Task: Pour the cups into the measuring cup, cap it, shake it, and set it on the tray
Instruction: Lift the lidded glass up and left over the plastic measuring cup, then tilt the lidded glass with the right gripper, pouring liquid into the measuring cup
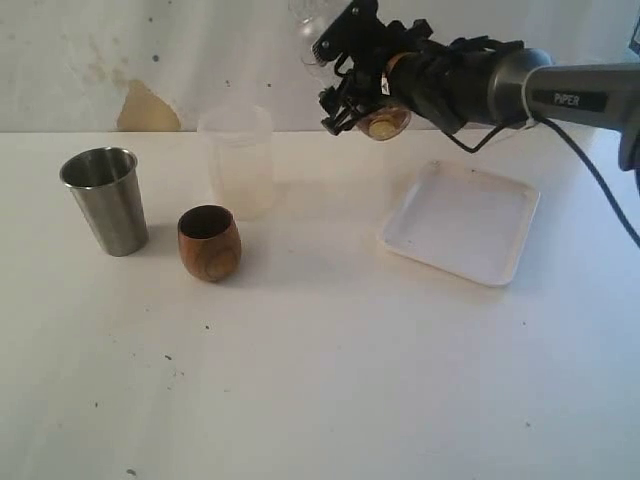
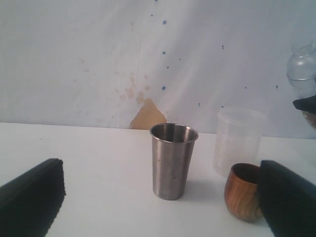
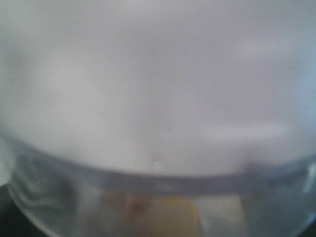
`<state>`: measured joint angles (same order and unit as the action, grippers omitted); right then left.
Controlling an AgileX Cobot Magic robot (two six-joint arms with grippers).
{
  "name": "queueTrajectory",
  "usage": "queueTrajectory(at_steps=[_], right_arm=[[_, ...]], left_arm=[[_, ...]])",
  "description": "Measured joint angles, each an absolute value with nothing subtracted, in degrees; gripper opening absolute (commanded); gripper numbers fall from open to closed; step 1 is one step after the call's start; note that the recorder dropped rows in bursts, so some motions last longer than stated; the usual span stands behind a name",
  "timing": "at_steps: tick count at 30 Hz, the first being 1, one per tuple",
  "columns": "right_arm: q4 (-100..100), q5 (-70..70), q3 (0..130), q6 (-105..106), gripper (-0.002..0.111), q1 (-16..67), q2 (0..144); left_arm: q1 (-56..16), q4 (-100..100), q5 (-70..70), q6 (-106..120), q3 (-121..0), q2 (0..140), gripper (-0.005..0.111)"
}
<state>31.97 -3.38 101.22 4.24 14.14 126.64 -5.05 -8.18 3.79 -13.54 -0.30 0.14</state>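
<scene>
- The right gripper (image 1: 350, 80) is up in the air over the far side of the table (image 1: 340, 380). Its fingers are clamped round the clear measuring cup (image 1: 309, 30), which is tipped well over.
- Something yellowish-brown shows at the cup's lower end; I can't make out what it is.
- Close in, the right wrist view is only blurred clear plastic, edge to edge.
- The left gripper (image 2: 160, 170) is well above the table, fingers spread wide apart, facing the steel tumbler (image 1: 103, 200).
- The tumbler stands upright at far left. The wooden cup (image 1: 210, 243) is just to its right and nearer, and the frosted cup (image 1: 238, 160) is behind that.
- The white tray (image 1: 462, 222) lies flat on the right, well apart from the cups.
</scene>
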Motion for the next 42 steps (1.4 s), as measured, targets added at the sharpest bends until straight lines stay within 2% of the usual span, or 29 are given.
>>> queueTrajectory(at_steps=[13, 23, 36, 42], right_arm=[[32.0, 8.3, 110.8, 14.6, 0.0, 16.8, 131.6], [34.6, 9.9, 112.8, 20.1, 0.0, 18.3, 132.3], [56.3, 11.3, 115.4, 20.6, 0.0, 20.2, 132.9], [60.5, 13.9, 118.7, 20.6, 0.0, 21.7, 136.5]], left_arm=[[-5.0, -8.2, 3.8, -13.5, -0.3, 0.1, 0.105], [-5.0, -8.2, 3.8, -13.5, -0.3, 0.1, 0.105], [-5.0, -8.2, 3.8, -13.5, -0.3, 0.1, 0.105], [-5.0, -8.2, 3.8, -13.5, -0.3, 0.1, 0.105]])
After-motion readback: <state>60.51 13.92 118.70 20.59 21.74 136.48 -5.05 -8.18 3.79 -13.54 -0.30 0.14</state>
